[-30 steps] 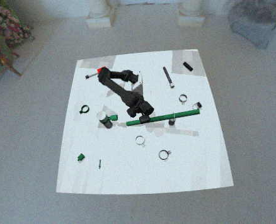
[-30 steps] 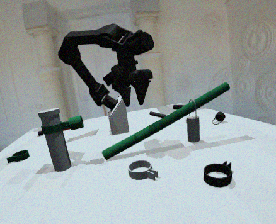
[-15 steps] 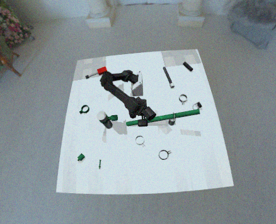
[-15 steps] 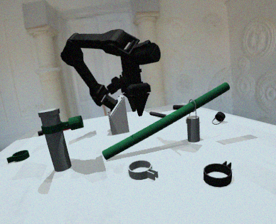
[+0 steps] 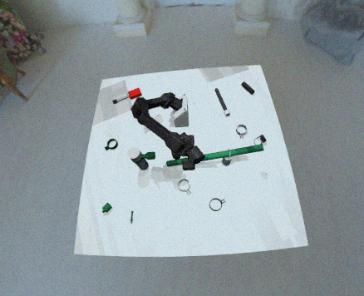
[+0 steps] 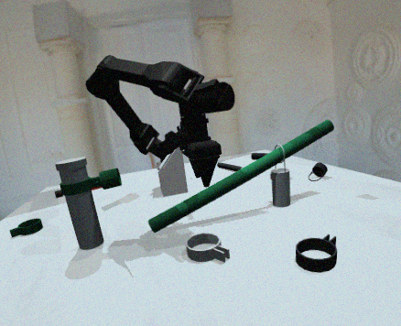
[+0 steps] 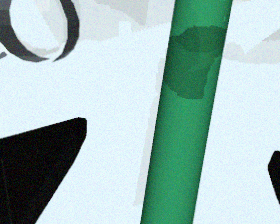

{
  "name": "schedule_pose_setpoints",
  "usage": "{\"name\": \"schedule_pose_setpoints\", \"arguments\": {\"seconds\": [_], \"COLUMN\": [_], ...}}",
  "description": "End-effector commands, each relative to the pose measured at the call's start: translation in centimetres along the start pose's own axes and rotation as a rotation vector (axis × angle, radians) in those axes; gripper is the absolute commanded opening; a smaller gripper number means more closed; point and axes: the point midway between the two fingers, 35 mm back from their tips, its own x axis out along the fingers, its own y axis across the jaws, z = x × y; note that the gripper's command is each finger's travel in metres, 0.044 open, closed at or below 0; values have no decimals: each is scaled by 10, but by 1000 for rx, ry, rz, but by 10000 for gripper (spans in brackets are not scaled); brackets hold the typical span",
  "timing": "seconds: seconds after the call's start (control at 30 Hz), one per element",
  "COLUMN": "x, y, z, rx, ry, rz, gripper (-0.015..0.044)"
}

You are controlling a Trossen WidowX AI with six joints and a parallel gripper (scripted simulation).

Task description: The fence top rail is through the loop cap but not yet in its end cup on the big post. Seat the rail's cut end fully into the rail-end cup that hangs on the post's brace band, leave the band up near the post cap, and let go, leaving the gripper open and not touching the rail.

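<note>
The green rail (image 5: 244, 150) (image 6: 240, 179) (image 7: 183, 135) slants through the wire loop (image 6: 284, 155) of the short grey post (image 6: 281, 189) (image 5: 226, 161). Its left end is low, apart from the cup and lower than it; its right end is raised. The green cup (image 5: 150, 155) (image 6: 111, 178) hangs on the brace band (image 6: 77, 187), high on the big grey post (image 6: 87, 222), just below the cap (image 6: 71, 161) (image 5: 135, 153). My gripper (image 6: 202, 181) (image 7: 174, 142) is open and empty. Its fingers stand on either side of the rail in the wrist view; contact cannot be told.
A grey band (image 5: 184, 185) (image 6: 204, 248) and a black band (image 5: 215, 204) (image 6: 316, 256) lie in front of the rail. A green band (image 5: 112, 144) (image 6: 29, 226) lies left of the post. A grey wedge block (image 6: 173, 176) stands behind. A red block (image 5: 135, 93) is at the back left.
</note>
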Motion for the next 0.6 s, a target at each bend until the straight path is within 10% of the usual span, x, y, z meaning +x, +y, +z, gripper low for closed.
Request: {"name": "schedule_pose_setpoints", "arguments": {"seconds": [0.0,0.57], "x": [13,33], "y": [-2,-2], "z": [1,1], "rx": [-9,-9], "ry": [-8,-8], "rz": [-12,-12], "gripper": [440,440]}}
